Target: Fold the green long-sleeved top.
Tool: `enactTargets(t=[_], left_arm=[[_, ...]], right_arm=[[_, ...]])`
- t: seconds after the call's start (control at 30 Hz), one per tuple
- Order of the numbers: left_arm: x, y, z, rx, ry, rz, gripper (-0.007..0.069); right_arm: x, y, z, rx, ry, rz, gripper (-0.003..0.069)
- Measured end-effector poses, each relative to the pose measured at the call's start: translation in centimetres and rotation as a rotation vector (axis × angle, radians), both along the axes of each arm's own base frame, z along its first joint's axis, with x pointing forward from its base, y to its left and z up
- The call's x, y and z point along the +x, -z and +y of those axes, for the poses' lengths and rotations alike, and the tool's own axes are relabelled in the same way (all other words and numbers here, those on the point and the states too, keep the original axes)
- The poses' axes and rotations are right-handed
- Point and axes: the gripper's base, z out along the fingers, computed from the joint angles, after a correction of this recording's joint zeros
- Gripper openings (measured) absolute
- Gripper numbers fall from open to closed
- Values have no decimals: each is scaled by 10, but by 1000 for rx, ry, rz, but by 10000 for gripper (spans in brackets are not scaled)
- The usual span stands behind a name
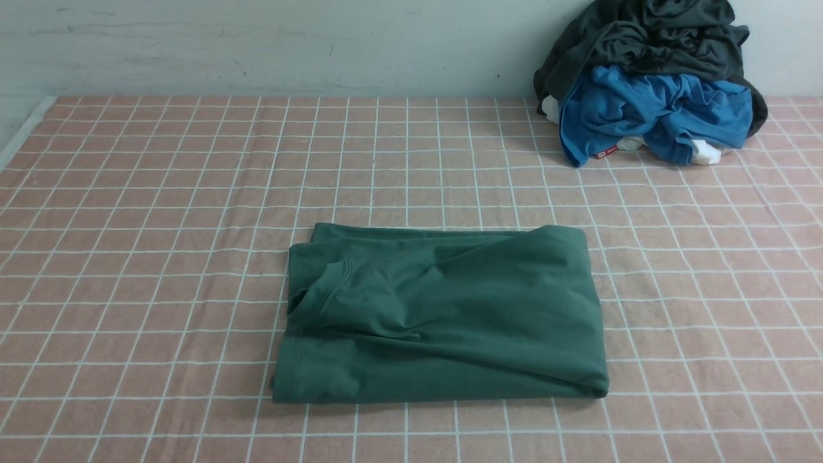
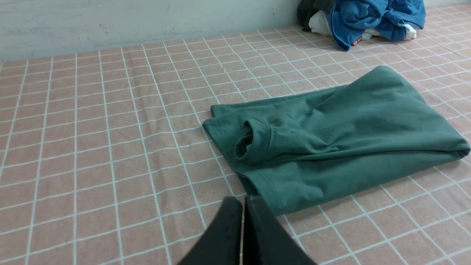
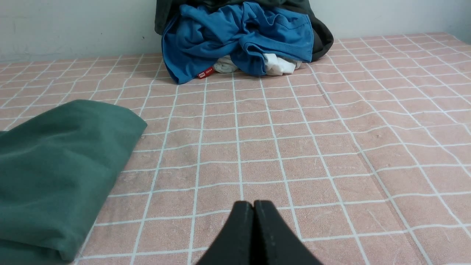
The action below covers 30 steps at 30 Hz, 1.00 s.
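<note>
**Folded green top on the table, grippers clear**

Nearest, the left gripper (image 2: pixel 243 206) and right gripper (image 3: pixel 254 209) are seen closed and empty, apart from the cloth, apparently withdrawn as folding looks complete. The green long-sleeved top (image 1: pixel 443 315) is laid mid-table (image 1: pixel 128 257) as a neat rectangle. Farther back, a pile of blue and dark garments (image 1: pixel 649 83) is heaped against the wall.

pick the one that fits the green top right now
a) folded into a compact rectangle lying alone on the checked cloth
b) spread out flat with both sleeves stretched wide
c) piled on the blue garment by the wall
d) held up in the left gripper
a: the green top lies folded in a compact rectangle on the checked cloth, apart from the pile with the blue garment at the wall, and neither shut gripper touches it.
</note>
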Motion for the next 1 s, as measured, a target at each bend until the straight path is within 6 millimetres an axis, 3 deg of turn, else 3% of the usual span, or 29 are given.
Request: enactTargets(t=[0.43, 0.6, 0.77, 1.0], left_arm=[[1, 2, -1, 2, 0, 3, -4], [14, 20, -8, -49, -10, -44, -4], [32, 48, -6, -86, -188, -184, -4], [38, 94, 5, -3, -390, -142, -4]], right_arm=[[0, 0, 0, 0, 0, 1, -15], [0, 0, 0, 0, 0, 1, -15], [0, 0, 0, 0, 0, 1, -15], [0, 0, 0, 0, 0, 1, -15]])
